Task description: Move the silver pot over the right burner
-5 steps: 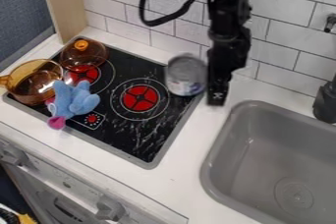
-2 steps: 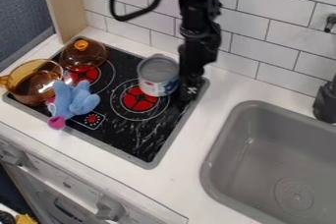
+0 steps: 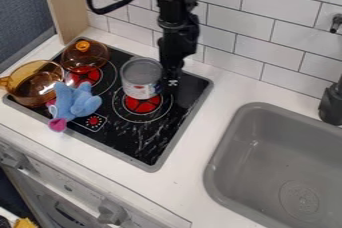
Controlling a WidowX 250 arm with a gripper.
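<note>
The step in hand seems to be positioning the silver cylindrical metal pot [image 3: 141, 79], over the rear of the red-centred right burner [image 3: 142, 105]; next, probably a push further leftward. Whether the black two-finger gripper [image 3: 174, 85] beside it is spread or pinching it cannot be told. The pot's base is hidden.

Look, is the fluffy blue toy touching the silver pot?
Apart. The camera view shows a strip of black stove top between the blue toy and the silver pot.
</note>
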